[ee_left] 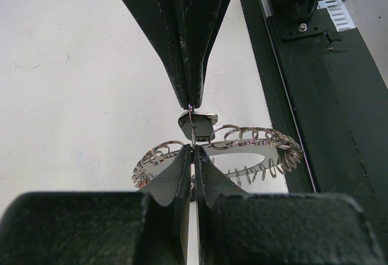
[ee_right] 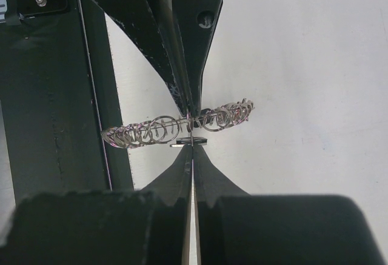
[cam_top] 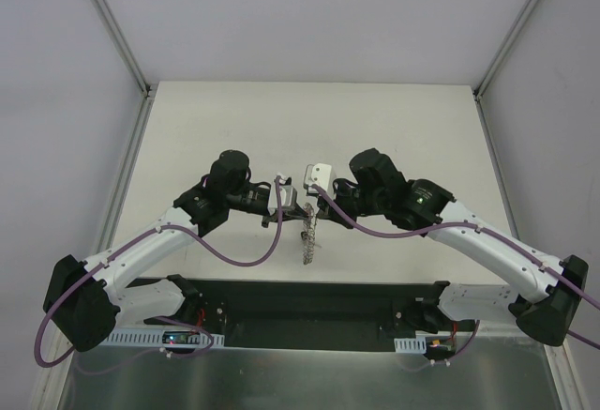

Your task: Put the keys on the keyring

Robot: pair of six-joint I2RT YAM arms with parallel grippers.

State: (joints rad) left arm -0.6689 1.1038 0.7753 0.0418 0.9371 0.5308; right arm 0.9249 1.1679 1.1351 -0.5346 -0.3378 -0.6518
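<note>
Threading step, I judge. Left gripper [ee_left: 193, 153] and right gripper [ee_left: 190, 101] meet tip to tip, each with fingers together, clamped on the keyring [ee_left: 242, 150], which hangs at 6 o'clock from them. Keys not discernible. Next move needs a fine twist to part one loop.

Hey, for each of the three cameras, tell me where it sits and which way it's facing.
Top external: above and behind, looking down on the table; left arm and right arm show.
Left wrist: on the left arm, looking along the left claw at the keyring and right claw.
Right wrist: mirrored, looking along its own claw toward the left one.
Shared: all three show the keyring between the shut claw tips.
</note>
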